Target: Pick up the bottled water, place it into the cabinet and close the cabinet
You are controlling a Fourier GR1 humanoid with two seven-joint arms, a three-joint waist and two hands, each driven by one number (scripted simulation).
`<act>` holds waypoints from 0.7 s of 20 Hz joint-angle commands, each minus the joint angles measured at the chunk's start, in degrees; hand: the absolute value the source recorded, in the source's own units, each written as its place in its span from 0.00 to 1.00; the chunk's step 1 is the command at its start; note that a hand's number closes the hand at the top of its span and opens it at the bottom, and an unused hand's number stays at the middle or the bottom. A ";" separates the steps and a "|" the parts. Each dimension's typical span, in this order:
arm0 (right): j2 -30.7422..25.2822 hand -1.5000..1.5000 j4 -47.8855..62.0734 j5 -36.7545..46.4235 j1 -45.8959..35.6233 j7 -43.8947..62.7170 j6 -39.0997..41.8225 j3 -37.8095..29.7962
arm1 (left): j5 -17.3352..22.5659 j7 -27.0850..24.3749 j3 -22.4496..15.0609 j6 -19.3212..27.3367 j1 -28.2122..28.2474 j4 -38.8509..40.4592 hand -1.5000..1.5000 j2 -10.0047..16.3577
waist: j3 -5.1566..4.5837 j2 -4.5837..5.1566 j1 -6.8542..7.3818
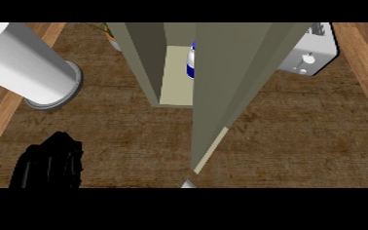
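Brown, wood-grained counter (302, 126) across the whole view, edged with lighter wooden strips at the far left and far right. Bears at its middle an olive-grey cabinet (155, 58), upright, its door (230, 78) swung out toward the near edge and seen almost edge-on. Inside, on the pale inner floor (176, 80), the bottled water (191, 61), white with a blue band, mostly hidden behind the door. At the far right, just beside the cabinet, a white-grey appliance (307, 53) with a small knob. At the back, just left of the cabinet's wall, a pot (113, 42) with green leaves, only partly showing
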 commanded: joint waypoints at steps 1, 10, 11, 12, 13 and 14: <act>12.03 1.00 13.36 1.45 -11.32 0.04 -3.44 -4.07 | 1.34 -1.46 2.02 -3.43 1.96 0.59 1.00 1.42 | -0.06 0.37 0.82; 12.40 1.00 27.50 -13.20 -19.45 -3.57 -7.68 -18.52 | 4.98 -0.88 7.48 -9.31 4.96 -1.13 1.00 6.03 | 0.17 0.85 1.21; 12.45 1.00 29.73 -17.15 -22.49 -3.51 -5.55 -21.41 | 3.89 -1.84 6.61 -8.94 4.68 0.15 1.00 4.52 | 0.17 0.83 0.79; 12.50 1.00 32.20 -19.22 -24.82 -4.18 -4.78 -23.22 | 4.55 -1.78 7.15 -10.41 6.41 -1.20 1.00 5.50 | 0.18 0.70 0.85; 12.54 1.00 34.50 -21.55 -25.20 -5.30 -1.70 -26.64 | 3.98 -1.35 7.48 -8.47 5.64 -1.32 1.00 4.66 | 0.21 0.70 0.28; 12.56 1.00 36.79 -24.09 -23.92 -7.87 -2.61 -26.24 | 3.17 -3.72 6.78 -11.72 9.18 -0.46 1.00 5.15 | 0.20 0.70 0.72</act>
